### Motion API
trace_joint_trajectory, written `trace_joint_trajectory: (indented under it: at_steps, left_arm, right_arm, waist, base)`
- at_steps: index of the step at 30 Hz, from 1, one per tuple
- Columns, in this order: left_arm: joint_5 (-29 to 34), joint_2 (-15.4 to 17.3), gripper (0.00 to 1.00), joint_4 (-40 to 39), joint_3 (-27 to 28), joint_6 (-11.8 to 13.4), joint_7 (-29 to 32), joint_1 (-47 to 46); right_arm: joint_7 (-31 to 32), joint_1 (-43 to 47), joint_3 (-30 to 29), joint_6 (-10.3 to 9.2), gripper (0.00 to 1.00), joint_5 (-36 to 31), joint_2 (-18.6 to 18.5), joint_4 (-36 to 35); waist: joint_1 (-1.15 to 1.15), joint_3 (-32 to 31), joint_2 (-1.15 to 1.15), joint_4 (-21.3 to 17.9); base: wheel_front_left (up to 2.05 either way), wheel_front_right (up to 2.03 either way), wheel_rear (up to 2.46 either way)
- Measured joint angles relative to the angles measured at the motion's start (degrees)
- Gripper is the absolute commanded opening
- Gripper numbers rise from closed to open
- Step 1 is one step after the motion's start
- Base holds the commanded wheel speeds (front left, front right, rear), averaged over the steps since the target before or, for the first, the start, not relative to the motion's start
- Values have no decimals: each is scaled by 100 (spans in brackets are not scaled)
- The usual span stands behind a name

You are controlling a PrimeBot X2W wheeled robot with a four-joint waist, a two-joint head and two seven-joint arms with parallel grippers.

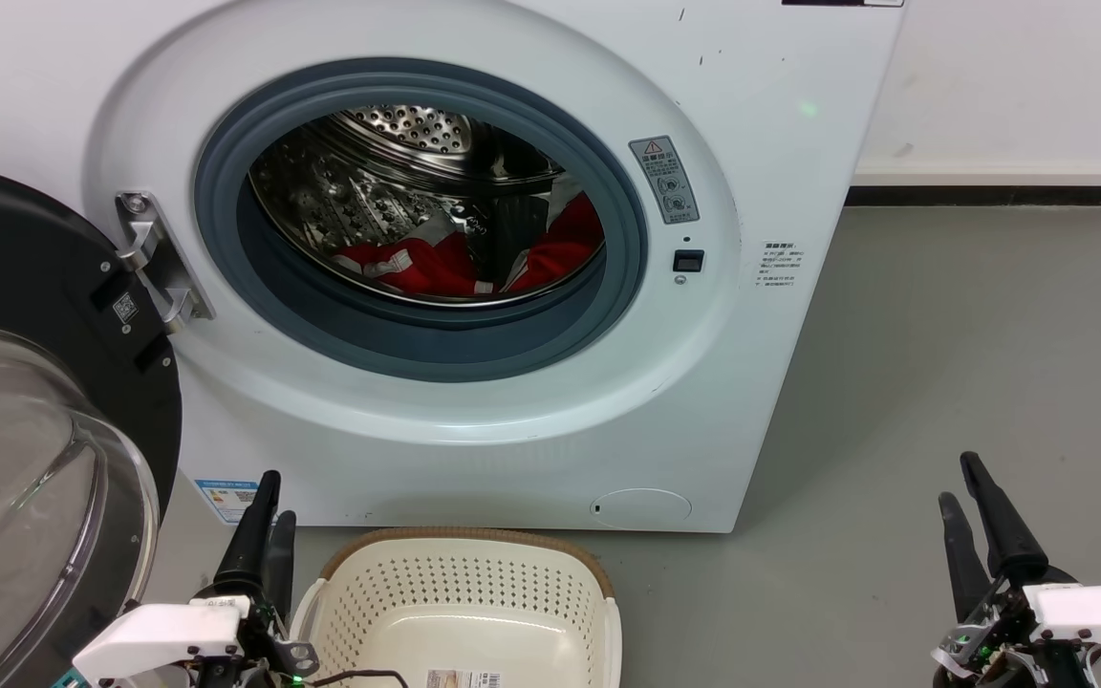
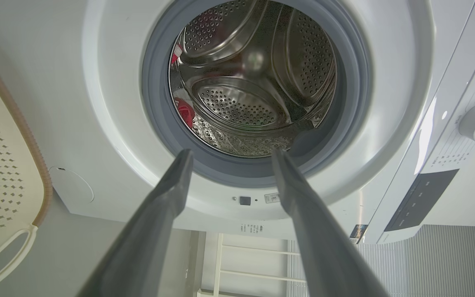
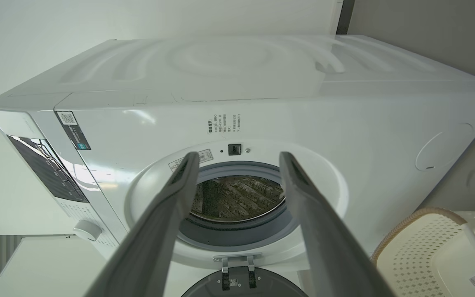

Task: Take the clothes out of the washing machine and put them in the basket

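The clothes [image 1: 436, 268] are seen in part: their lower folds are hidden behind the grey rim [image 1: 436, 334] of the porthole, and their middle is covered by a dark upright shape [image 1: 507, 234] that cannot be made out, so the number of garments cannot be told. The basket [image 1: 474, 564] is cut off by the bottom edge of the head view, and its barcode sticker [image 1: 463, 679] with it. The glass door [image 1: 25, 478] is cropped at the left edge, the washing machine [image 1: 799, 143] at the top. The print on the warning label [image 1: 665, 179] and the side label [image 1: 780, 265] is too small to be read
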Motion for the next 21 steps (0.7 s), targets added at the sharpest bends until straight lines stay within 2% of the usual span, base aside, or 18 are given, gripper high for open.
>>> trace_joint_trajectory:
  at_steps: [6,8,21]
  left_arm:
    - [533,1,100,-175,45,16,-172,0]
    - [1023,1,100,-356,13,130,-268,0]
    - [2573,2,100,-801,-237,535,-586,93]
  right_arm:
    - [-176,2,-49,0,100,-647,2,-159]
    - [-279,22,-64,0,100,-1181,4,-359]
    - [-590,178,109,0,100,-3150,8,-933]
  waist:
    - [0,9,0,-1]
    - [0,16,0,-2]
    - [0,30,0,-8]
  base:
    - [0,0,0]
    - [0,0,0]
    - [0,0,0]
